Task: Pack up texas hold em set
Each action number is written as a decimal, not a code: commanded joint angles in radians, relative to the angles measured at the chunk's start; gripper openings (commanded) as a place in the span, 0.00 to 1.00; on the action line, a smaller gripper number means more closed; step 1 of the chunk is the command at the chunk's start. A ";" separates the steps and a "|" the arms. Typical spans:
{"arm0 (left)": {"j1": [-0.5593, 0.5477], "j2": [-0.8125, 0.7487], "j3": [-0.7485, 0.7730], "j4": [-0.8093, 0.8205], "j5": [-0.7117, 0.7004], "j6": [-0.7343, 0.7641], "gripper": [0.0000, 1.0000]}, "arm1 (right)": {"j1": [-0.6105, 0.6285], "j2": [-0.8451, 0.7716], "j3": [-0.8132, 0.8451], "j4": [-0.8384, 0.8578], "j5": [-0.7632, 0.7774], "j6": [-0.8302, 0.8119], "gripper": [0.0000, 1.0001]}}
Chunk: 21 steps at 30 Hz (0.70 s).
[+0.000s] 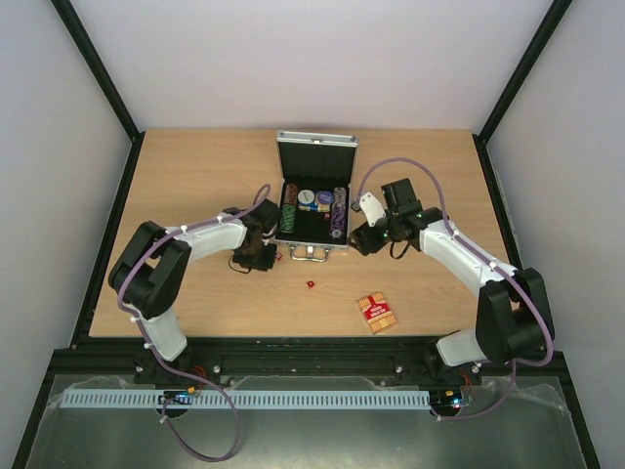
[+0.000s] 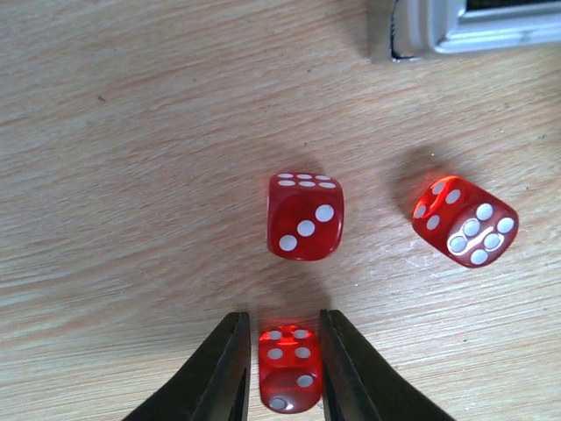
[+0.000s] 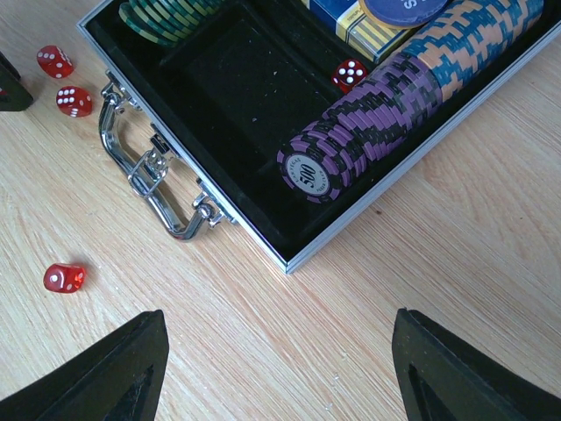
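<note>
The silver case (image 1: 315, 145) lies open at the table's middle, with rows of chips (image 3: 351, 132) in its black interior and one red die (image 3: 349, 74) inside. My left gripper (image 2: 285, 373) is down on the table by the case's front left corner, slightly open around a red die (image 2: 289, 368). Two more dice (image 2: 305, 215) (image 2: 465, 219) lie just beyond it. My right gripper (image 3: 280, 368) is wide open and empty above the table at the case's front right corner. A lone die (image 1: 311, 283) and the red card deck (image 1: 376, 313) lie in front of the case.
The case's chrome handle (image 3: 149, 171) sticks out toward the near edge. The upright lid stands at the far side of the case. A blue card box (image 3: 346, 17) and a blue disc (image 3: 403, 9) sit inside the case. Black frame posts border the table.
</note>
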 commanded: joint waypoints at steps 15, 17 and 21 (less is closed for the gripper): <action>-0.045 -0.108 0.102 -0.142 -0.019 -0.072 0.20 | -0.003 -0.004 -0.005 -0.048 -0.023 -0.012 0.71; -0.056 -0.105 0.138 -0.142 -0.020 -0.075 0.20 | -0.003 -0.009 -0.004 -0.047 -0.020 -0.011 0.71; -0.076 -0.075 0.223 -0.108 -0.003 -0.086 0.19 | -0.003 -0.015 -0.006 -0.045 -0.015 -0.009 0.71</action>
